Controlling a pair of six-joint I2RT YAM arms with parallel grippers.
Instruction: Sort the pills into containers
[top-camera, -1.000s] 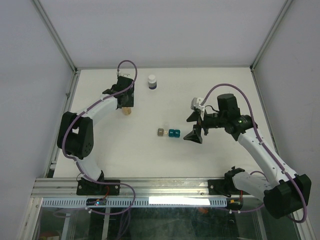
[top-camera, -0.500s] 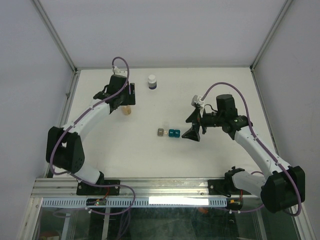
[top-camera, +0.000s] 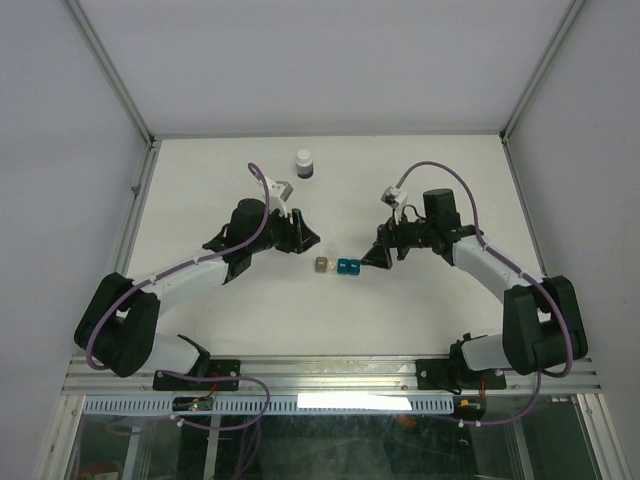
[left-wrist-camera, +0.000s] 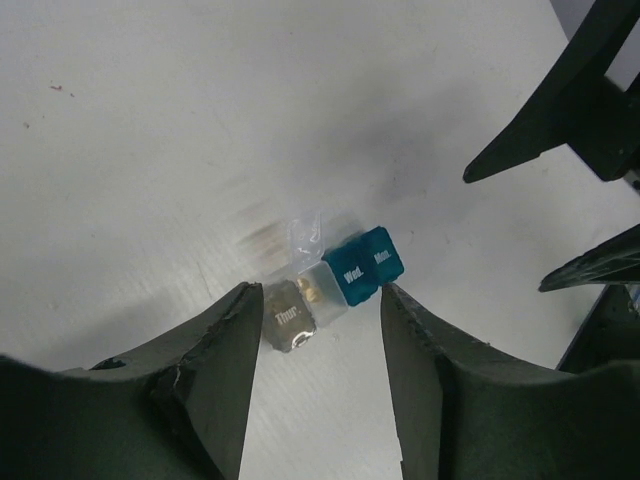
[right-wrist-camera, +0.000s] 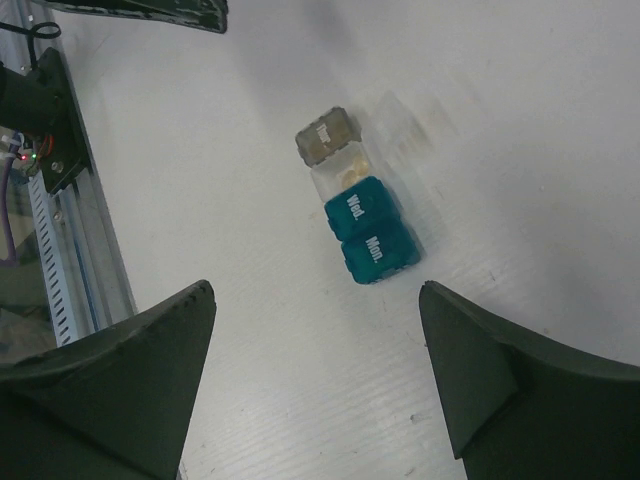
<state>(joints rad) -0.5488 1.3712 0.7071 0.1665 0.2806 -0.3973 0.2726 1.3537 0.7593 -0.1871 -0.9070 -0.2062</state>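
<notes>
The fingers (left-wrist-camera: 215, 350) of the left gripper (top-camera: 305, 236) and the right gripper (top-camera: 377, 256) are held spread and empty, with the small boxes (left-wrist-camera: 366, 265) set near both on the table (top-camera: 200, 180).

White table (top-camera: 440, 320) carries containers (top-camera: 335, 265) and bottle (top-camera: 305, 164)

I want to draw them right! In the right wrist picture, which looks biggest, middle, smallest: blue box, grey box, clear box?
1. The teal-blue box, two cells long: biggest.
2. The grey-brown box and clear box look alike, so no ranking between them.
</notes>
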